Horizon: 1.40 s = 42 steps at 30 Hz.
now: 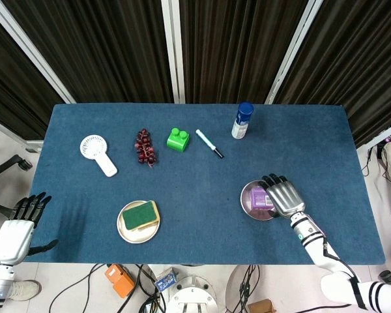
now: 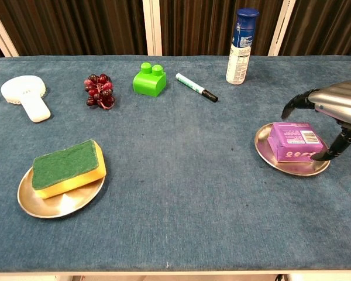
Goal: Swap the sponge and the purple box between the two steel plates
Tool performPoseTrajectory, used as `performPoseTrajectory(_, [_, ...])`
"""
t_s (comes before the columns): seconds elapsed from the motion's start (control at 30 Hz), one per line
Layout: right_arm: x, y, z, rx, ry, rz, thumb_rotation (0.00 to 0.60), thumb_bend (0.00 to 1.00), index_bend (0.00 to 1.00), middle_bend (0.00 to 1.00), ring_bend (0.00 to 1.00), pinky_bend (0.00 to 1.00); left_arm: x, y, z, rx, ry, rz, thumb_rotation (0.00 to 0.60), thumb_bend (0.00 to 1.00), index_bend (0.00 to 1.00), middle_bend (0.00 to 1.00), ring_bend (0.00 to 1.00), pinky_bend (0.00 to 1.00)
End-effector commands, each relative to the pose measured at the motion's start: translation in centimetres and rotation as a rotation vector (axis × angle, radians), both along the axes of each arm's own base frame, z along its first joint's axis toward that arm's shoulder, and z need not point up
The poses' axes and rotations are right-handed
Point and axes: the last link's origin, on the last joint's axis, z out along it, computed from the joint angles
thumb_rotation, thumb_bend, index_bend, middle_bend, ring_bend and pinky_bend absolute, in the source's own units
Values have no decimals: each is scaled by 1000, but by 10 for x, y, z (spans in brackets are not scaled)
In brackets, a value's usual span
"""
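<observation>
Along the upper part of the frame we saw a white handheld fan lying flat at the left, its handle pointing toward lower right. Right of it lay a bunch of dark red grapes, and just beside that a green toy brick with studs on top. A white marker with a black cap lay diagonally near the centre. Further right, a white spray can with a blue cap stood upright on the blue cloth-covered table, before dark curtains.
</observation>
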Motion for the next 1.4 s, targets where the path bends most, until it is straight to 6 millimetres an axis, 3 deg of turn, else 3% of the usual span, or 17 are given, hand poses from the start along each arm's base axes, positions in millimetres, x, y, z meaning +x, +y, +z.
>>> performPoseTrajectory(0.03, [2, -2, -4, 20, 12, -5, 600, 364, 474, 359, 381, 503, 0, 1, 0, 1, -2, 3, 600, 73, 0, 0, 0, 61])
performPoseTrajectory(0.23, [0, -7, -3, 28, 20, -27, 600, 375, 513, 401, 416, 528, -1, 1, 0, 1, -1, 8, 600, 73, 0, 0, 0, 61])
performPoseTrajectory(0.43, [5, -11, -1, 4, -1, -11, 600, 423, 702, 557, 541, 643, -1, 2, 1, 2, -5, 8, 600, 73, 0, 0, 0, 61])
performPoseTrajectory(0.53, [17, -12, 5, -24, -53, 14, 600, 437, 739, 590, 568, 672, -1, 1, 2, 7, -9, 5, 600, 73, 0, 0, 0, 61])
performPoseTrajectory(0.67, [45, -14, 10, -51, -113, 75, 600, 438, 743, 592, 570, 677, -1, 0, 4, 13, -14, 3, 600, 73, 0, 0, 0, 61])
performPoseTrajectory(0.77, [77, -19, 3, -55, -137, 127, 600, 438, 743, 592, 569, 677, -1, 0, 5, 15, -17, 3, 600, 73, 0, 0, 0, 61])
performPoseTrajectory(0.97, [143, -38, -49, -53, -170, 151, 600, 438, 734, 592, 569, 677, 0, -4, 8, 25, -19, -4, 600, 73, 0, 0, 0, 61])
performPoseTrajectory(1.1, [165, -45, -88, -25, -170, 117, 600, 438, 653, 589, 547, 646, -2, -6, 11, 38, -22, 1, 600, 73, 0, 0, 0, 61])
performPoseTrajectory(1.27, [167, -42, -114, -3, -108, 110, 600, 438, 471, 480, 455, 550, -3, -7, 12, 33, -27, 1, 600, 73, 0, 0, 0, 61])
performPoseTrajectory(1.33, [163, -40, -117, 14, -83, 102, 600, 438, 331, 377, 369, 463, -3, -8, 11, 29, -26, -5, 600, 73, 0, 0, 0, 61])
performPoseTrajectory(1.4, [157, -37, -114, 42, -57, 88, 600, 398, 95, 215, 212, 300, -1, -8, 9, 19, -27, -12, 600, 73, 0, 0, 0, 61])
